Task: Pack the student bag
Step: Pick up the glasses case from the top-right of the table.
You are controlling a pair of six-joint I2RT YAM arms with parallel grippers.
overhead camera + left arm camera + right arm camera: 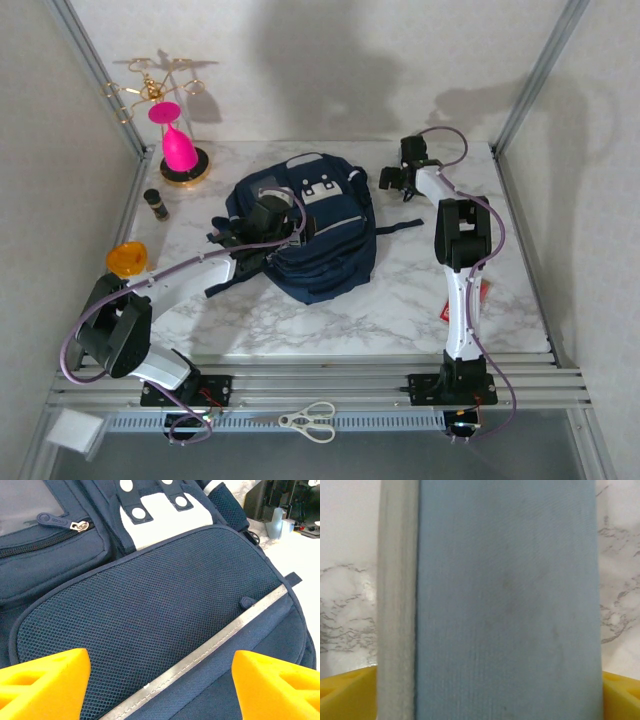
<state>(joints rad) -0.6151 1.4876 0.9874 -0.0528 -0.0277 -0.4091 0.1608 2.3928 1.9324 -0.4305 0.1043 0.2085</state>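
The student bag (pixel 310 235) lies flat at the centre of the marble bench (pixel 400 310), with its white buckle patch (pixel 165 517) toward the top of the frame. In the left wrist view, its mesh pocket (pixel 150 615) spans the frame, crossed by a grey strip (pixel 220 640) at lower right. The left arm (pixel 190 275) reaches onto the bag's left side. Its jaws are open: the orange fingers (pixel 45 680) stand wide apart above the mesh with nothing between them. The right arm (pixel 455 250) extends to the upper right of the bag. Its jaws stand wide on either side of a blue book (pixel 505 605), with the yellow fingers (pixel 345 695) close against its edges; whether they clamp it cannot be determined. A pink cone (pixel 178 150) on a gold stand occupies the upper left, with a dark cylinder (pixel 155 204) just below it. White scissors (pixel 308 421) lie at the bottom centre.
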